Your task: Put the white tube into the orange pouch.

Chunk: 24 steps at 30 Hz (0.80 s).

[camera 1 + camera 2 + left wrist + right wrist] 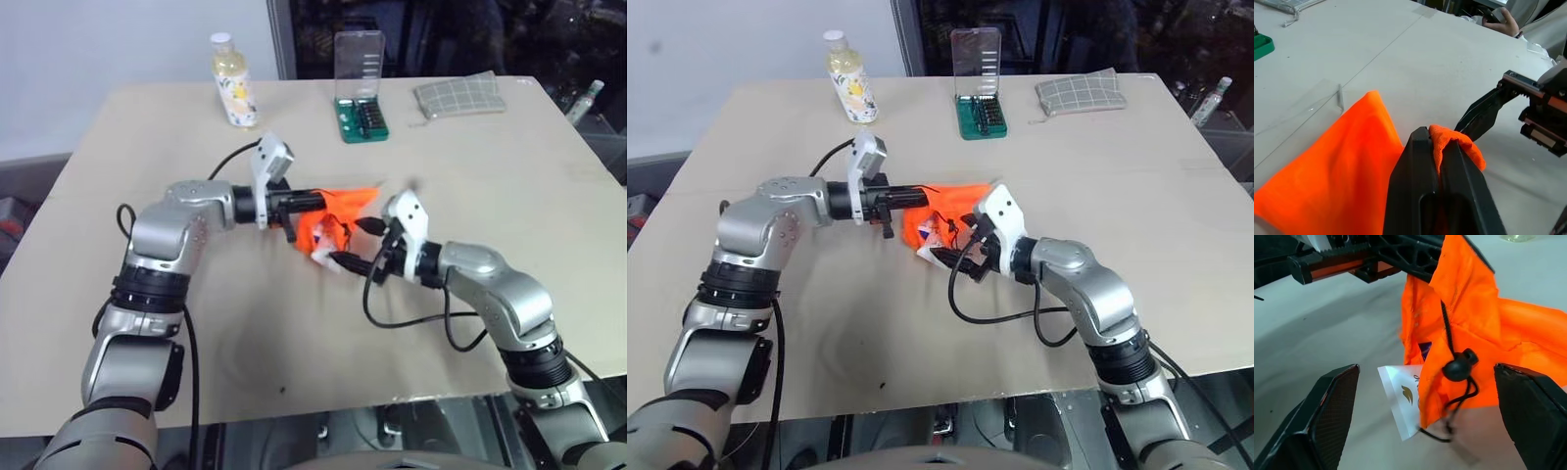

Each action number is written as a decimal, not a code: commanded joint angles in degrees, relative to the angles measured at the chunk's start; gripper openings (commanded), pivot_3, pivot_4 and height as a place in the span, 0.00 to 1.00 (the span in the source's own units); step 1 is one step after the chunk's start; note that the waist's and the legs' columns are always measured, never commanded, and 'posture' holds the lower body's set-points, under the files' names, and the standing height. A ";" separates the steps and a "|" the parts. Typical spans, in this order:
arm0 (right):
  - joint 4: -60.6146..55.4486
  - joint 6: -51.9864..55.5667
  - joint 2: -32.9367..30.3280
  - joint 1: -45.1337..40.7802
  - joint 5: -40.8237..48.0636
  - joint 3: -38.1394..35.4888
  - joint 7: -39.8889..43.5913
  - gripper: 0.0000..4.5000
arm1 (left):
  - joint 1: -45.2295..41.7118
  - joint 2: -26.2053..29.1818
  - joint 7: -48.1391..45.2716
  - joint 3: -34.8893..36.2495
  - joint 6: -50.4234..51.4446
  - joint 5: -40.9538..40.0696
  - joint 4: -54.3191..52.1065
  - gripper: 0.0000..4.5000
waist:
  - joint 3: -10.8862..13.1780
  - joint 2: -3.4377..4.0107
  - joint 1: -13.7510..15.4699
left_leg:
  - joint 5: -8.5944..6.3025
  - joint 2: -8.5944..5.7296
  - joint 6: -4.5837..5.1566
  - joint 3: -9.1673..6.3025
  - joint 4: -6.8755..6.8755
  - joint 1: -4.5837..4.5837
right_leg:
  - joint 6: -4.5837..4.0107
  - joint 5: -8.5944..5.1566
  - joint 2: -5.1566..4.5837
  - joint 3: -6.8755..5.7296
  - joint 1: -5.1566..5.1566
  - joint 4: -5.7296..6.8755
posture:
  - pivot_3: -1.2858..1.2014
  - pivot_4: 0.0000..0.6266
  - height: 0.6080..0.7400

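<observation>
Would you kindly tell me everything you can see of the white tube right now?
The white tube is mostly hidden inside the mouth of the orange pouch; only its flat crimped end sticks out, white with a small gold leaf mark. It hangs at a slant just above the table. The pouch fabric and the dark cord lie over it. The left gripper pinches the pouch's edge; the right gripper stands open around the end, not touching it.

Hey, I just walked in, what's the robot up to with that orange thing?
It is bagging a white tube. The left gripper is shut on the orange pouch, holding it up by its rim. The tube sits partly inside, its crimped end sticking out of the mouth. The right gripper is open just in front of it.
</observation>
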 commanded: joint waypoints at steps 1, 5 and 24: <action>-5.18 -1.62 -2.99 1.08 -0.48 -2.55 -0.51 1.00 | -1.29 0.69 -0.04 1.94 0.18 -0.19 -1.62 0.00 | 0.00 0.00 0.00 | 0.00 0.00 0.00 0.00 0.00 0.00 | 0.00 0.00 0.00 0.00 0.00 -0.01 | 0.52 0.24 1.00; -4.30 -5.70 -6.95 3.70 -5.41 0.25 -0.67 1.00 | -1.61 0.89 -0.36 3.57 2.80 -2.43 -2.64 0.00 | 0.00 -0.02 0.05 | 0.00 -0.02 0.00 0.00 0.00 0.00 | 0.05 -0.03 -0.02 -0.01 0.01 -0.02 | 0.52 0.24 1.00; 28.24 -25.77 3.17 -4.04 -12.82 4.41 3.70 1.00 | 0.21 3.50 -0.28 5.61 6.39 -3.81 -6.84 0.00 | 0.02 -0.04 -0.21 | 0.03 0.05 -0.04 0.04 0.05 0.03 | 0.00 0.00 0.05 0.04 0.01 0.02 | 0.52 0.24 1.00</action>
